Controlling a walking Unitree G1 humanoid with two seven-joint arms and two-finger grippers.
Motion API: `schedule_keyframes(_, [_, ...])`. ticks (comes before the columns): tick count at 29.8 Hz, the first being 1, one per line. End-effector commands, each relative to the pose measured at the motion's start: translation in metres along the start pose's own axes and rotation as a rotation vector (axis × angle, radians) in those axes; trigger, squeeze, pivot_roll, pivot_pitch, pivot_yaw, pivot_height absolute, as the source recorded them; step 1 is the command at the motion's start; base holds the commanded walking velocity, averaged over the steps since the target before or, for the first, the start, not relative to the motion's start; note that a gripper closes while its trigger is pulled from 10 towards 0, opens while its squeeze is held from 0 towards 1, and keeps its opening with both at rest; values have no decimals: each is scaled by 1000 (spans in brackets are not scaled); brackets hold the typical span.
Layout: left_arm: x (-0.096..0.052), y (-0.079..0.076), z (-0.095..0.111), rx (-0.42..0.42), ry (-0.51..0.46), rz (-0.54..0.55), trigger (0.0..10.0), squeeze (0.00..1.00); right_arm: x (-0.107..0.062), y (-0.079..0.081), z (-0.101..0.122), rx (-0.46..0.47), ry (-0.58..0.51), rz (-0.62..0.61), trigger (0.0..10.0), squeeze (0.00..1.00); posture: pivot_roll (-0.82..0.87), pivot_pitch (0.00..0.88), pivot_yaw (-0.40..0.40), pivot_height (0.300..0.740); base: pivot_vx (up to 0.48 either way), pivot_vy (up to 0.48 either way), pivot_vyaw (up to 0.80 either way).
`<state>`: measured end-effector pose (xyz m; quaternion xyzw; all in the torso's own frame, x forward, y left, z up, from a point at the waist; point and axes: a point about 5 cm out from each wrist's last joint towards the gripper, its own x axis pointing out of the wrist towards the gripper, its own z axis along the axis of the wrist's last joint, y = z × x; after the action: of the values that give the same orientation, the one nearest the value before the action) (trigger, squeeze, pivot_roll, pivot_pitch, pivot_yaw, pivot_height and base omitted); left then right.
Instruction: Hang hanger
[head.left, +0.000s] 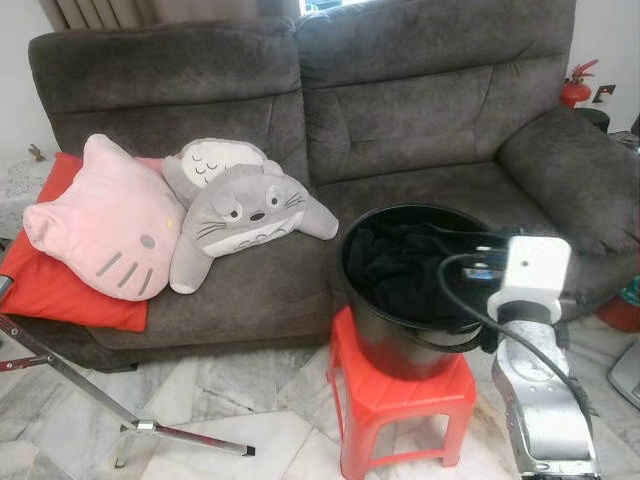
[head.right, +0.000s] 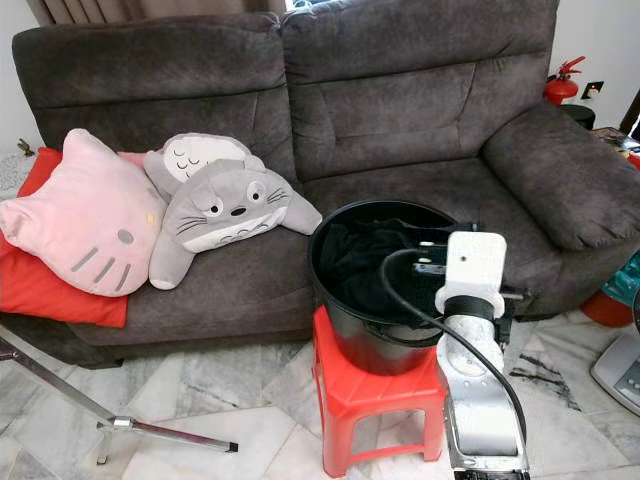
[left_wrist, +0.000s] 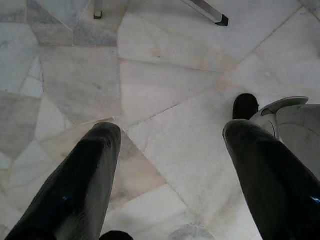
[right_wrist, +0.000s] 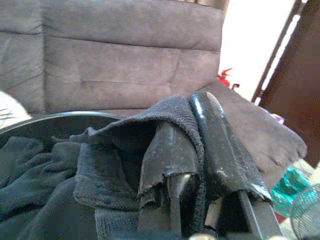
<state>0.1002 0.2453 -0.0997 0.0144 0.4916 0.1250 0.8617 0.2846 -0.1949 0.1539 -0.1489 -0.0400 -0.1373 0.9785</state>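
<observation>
right claw pinching cloth at the bucket

my right gripper was over the black bucket on the red stool by the grey sofa, fingers clamped on a fold of dark cloth. couldn't make out a hanger anywhere. left gripper hung wide apart over the marble floor.
</observation>
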Motion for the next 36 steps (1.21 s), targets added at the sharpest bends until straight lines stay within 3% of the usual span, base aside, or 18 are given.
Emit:
schedule_keyframes(1, [-1,5,-4,-17,13,13,10000,0,-3,3,-3,-15,-1,22,10000,0,-150,27,99,740,0,0,0])
schedule_keyframes(9, [-1,5,-4,-16,14,16,10000,0,2,-8,-6,-48,5,-22,10000,0,-141,18,98,740,-62,0,0])
schedule_keyframes(25, [-1,7,-4,-5,14,14,10000,0,3,4,2,5,-28,-16,10000,0,-136,0,100,740,-332,0,0])
schedule_keyframes(36, [-2,5,-5,-8,16,10,10000,0,4,4,2,-4,-33,-17,10000,0,-142,0,94,740,-354,0,0])
